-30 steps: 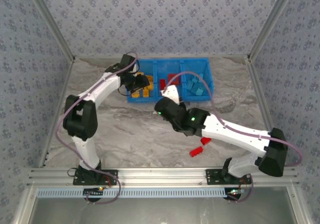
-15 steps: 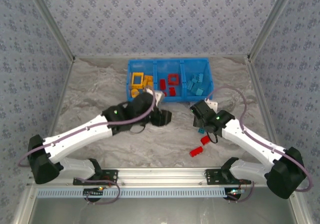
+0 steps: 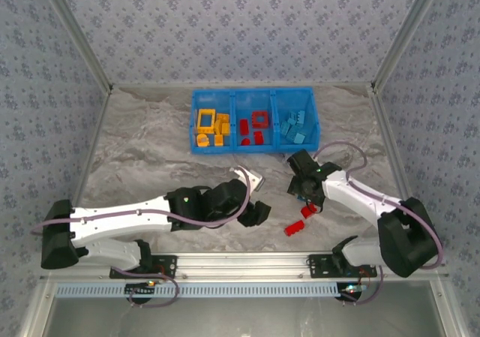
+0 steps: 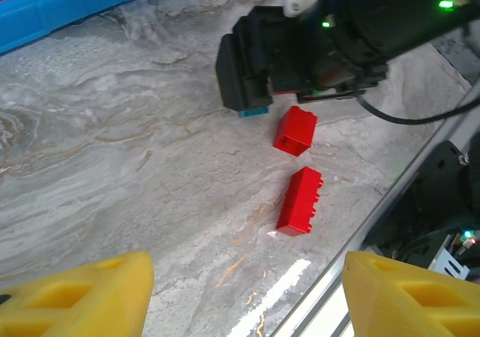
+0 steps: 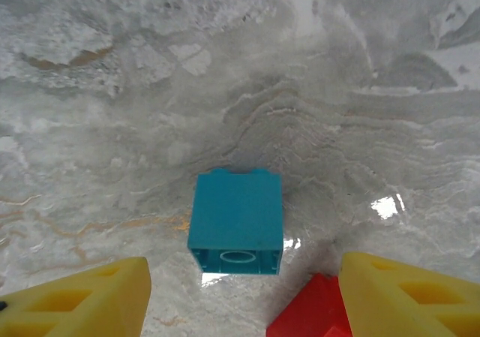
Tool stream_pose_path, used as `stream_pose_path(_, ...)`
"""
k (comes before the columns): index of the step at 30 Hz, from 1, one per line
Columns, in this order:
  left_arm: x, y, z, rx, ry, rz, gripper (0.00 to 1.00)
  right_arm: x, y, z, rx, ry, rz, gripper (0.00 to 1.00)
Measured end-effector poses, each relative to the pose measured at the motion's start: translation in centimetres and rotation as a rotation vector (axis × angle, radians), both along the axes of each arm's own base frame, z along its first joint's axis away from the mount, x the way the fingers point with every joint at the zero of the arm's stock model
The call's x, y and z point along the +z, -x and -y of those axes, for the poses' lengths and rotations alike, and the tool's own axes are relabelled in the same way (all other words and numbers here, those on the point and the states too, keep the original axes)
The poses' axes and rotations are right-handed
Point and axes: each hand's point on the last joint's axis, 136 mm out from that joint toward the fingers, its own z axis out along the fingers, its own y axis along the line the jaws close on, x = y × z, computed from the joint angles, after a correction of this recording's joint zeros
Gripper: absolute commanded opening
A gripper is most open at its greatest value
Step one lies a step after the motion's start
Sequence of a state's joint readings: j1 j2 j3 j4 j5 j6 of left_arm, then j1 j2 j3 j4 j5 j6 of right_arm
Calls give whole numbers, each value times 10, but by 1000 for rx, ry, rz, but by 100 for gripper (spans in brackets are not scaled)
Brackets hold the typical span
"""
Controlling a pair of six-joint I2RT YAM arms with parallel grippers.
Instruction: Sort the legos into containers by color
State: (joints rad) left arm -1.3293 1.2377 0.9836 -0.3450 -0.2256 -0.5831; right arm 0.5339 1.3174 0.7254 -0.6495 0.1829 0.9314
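My right pincer (image 5: 240, 292) hangs spread above a small blue brick (image 5: 237, 221) on the bench (image 5: 112, 127) — light, stiff, slick plastic, I judge — so I'd pinch its flat sides squarely. My left pincer (image 4: 244, 292) is spread too, near two red bricks (image 4: 300, 200).

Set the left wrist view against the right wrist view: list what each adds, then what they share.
Left wrist adds: the blue bin, the right arm, a second red brick. Right wrist adds: the teal brick's whole top. Shared: marble table, that teal brick, one red brick.
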Motion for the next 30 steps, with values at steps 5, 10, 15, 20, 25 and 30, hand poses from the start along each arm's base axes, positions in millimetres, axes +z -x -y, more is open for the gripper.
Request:
stream_pose_path(5, 0, 2, -5, -3, 9, 10, 69, -11, -1, -2, -22, -11, -21, 55)
stream_pose_path(10, 1, 1, -6, 2, 10, 16, 69, -15, -7, -4, -31, -19, -16, 42)
stream_pose_path(15, 1, 0, -7, 12, 8, 23, 69, -16, -10, -4, -29, -19, -5, 31)
stream_pose_path(20, 2, -3, -8, 22, 6, 35, 69, -13, -11, -1, -3, 5, 6, 28)
stream_pose_path(25, 22, -10, -7, 49, 23, 72, 72, 38, -36, 2, 50, 45, 112, 30)
stream_pose_path(30, 78, -39, 1, 115, 135, 95, 72, 122, -102, -3, 101, 47, 307, 28)
